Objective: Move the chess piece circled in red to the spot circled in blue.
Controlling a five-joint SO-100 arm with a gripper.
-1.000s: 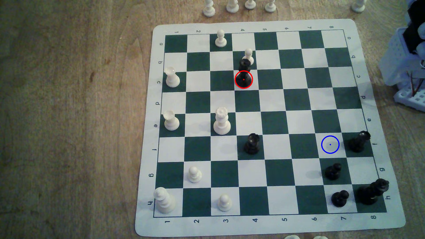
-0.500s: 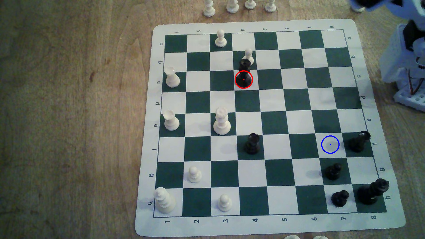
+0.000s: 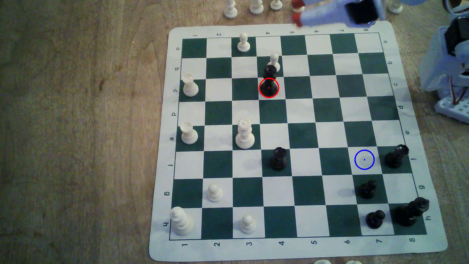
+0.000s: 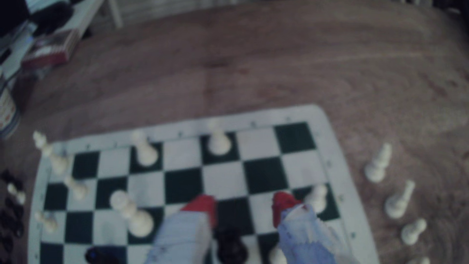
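The black mid-height chess piece with round base, narrow waist and notched head (image 3: 269,81) stood upright on a white square of the green-and-white board mat (image 3: 411,243), its base ringed in red. A white pawn (image 3: 274,61) stood just behind it, on the next square toward the exterior view's top edge. The blue-ringed white square (image 3: 364,159) lay well apart from it, toward the exterior view's lower right, beside a black piece (image 3: 396,157) on the adjoining green square.

The pale blue gripper with red fingertips (image 3: 297,16) hung over the mat's upper border in the exterior view, blurred. The ringed piece lay from it toward the exterior view's lower left. In the wrist view the gripper (image 4: 243,207) had its red fingertips (image 4: 203,204) apart with nothing between them, and a dark piece (image 4: 229,243) sat below the gap, too blurred to identify with certainty.

Judgement: the approach step was in hand; the piece's long axis was vertical, so a descent straddling the head appeared required. The close white pawn posed a knock risk.
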